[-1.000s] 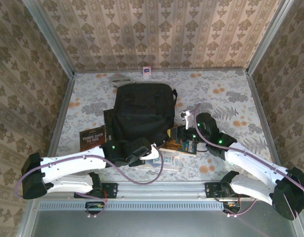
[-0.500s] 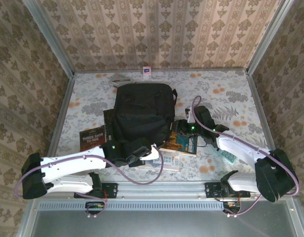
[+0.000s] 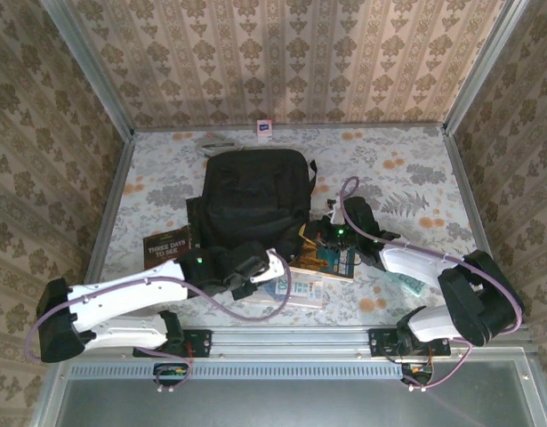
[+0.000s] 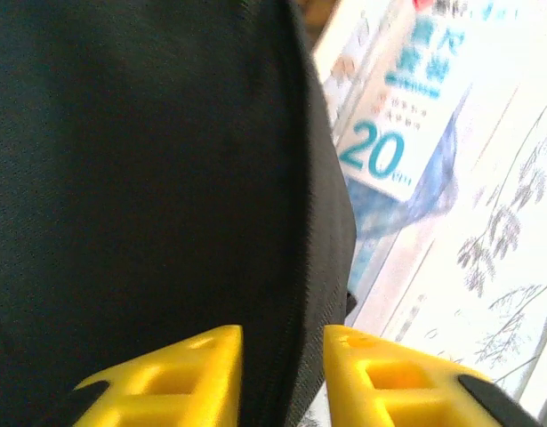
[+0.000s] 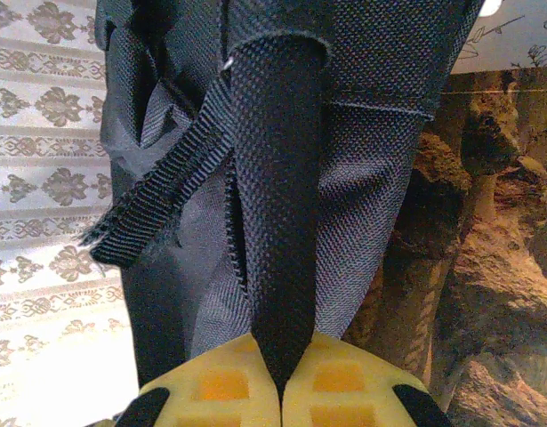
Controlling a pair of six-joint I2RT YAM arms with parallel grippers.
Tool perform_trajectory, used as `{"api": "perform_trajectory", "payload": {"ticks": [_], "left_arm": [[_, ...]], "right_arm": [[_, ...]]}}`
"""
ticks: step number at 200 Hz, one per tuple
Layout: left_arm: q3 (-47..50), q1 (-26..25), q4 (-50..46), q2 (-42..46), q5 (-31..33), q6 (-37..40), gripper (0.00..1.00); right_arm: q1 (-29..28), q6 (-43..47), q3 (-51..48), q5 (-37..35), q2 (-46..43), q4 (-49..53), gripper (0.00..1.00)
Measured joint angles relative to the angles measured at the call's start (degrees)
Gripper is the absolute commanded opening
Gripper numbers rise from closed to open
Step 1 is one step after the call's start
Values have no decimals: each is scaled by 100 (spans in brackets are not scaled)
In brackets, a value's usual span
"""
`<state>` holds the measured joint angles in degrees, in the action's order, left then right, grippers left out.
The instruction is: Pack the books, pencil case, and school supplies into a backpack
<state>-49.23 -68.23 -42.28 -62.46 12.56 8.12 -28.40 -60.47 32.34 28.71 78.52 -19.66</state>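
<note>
Left gripper (image 4: 282,378) at 6 o'clock of its wrist view, jaws a narrow gap apart, with the near edge of the black backpack (image 4: 148,178) running down into that gap and a sliver of pale table beside it; fabric loose there, not squeezed. Toward 1 o'clock from those yellow fingers (image 4: 171,378), flat on the floral table (image 4: 513,222), a pale printed packet (image 4: 406,133) marked with a teal "20", its left side tucked under the fabric. Right gripper (image 5: 280,387) clamped tight on a black webbing strap (image 5: 277,178) of the backpack, both yellow pads meeting around it, and a frayed strap end (image 5: 140,222) trailing toward 8 o'clock. From overhead, backpack lying flat at table centre, with the left gripper at its 6 o'clock edge and the right gripper at its 4 o'clock corner. Just beside that corner, touching the bag, a brown-and-teal book (image 3: 333,260). At 8 o'clock of the bag, a dark book (image 3: 166,250) titled "Three Days to See". At 12 o'clock, against the far wall and well apart, a tiny pink-white packet (image 3: 264,127). Near 11 o'clock, a small grey item (image 3: 215,142), too small to identify. Out at 4 o'clock, beside the right forearm, a teal block (image 3: 412,284).
</note>
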Motion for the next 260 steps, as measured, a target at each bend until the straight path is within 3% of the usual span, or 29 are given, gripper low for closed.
{"api": "perform_trajectory", "payload": {"ticks": [41,66,81,112,141,260], "left_arm": [[-619,1351,39,485,-1104,-1585,53],[-645,2470,109,308,-2317,-2671,53],[-492,2837,365,20,-3084,-3217,57],[28,2896,905,-439,-4236,-4015,60],[153,2896,1255,-544,-4747,-4409,59],[382,2815,2308,-828,-5580,-5112,55]], "right_arm": [[-63,-621,-529,-295,-267,-872,0],[-136,-841,-671,-501,-415,-1104,0],[-190,-892,-671,-612,-511,-1163,0],[-291,-901,-671,-761,-634,-1327,0],[-354,-903,-697,-885,-634,-1360,0],[-378,-903,-745,-986,-643,-1447,0]]}}
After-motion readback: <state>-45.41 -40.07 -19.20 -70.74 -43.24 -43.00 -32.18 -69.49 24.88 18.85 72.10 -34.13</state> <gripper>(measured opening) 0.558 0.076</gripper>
